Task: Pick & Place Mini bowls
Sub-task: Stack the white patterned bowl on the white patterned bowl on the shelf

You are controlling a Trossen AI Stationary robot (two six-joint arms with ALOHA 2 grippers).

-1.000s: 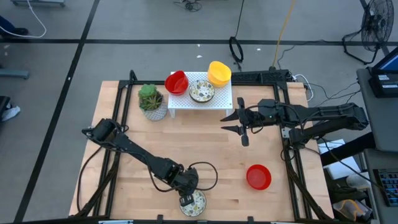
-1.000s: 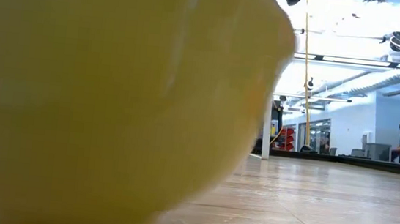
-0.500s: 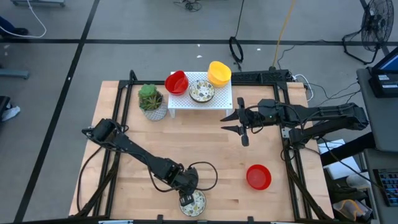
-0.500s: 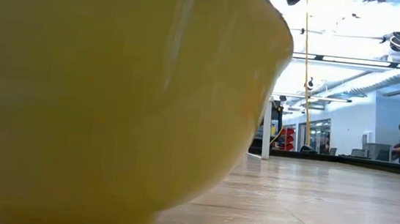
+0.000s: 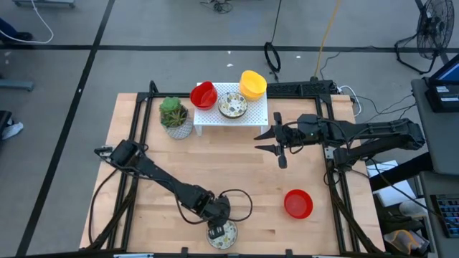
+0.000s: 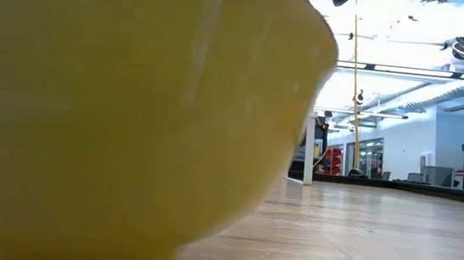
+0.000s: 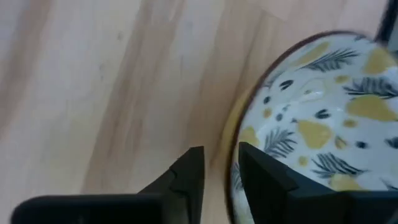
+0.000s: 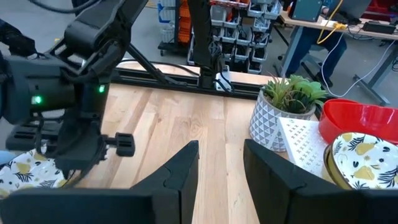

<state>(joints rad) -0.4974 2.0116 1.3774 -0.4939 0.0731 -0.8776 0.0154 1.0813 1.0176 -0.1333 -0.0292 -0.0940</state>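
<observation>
Patterned bowl [image 7: 323, 118] at left gripper [image 7: 221, 165]; lettering apparently none.

Left gripper [image 7: 219, 167] low, fingers seemingly parted (right arm waits mid-table).

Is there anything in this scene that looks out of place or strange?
One thing: a patterned bowl sits at the very front edge of the table, under the left gripper, far from the rack that holds three stacks of bowls. It fills most of the low view, blocking the table. Nothing looks spilled or damaged.
</observation>
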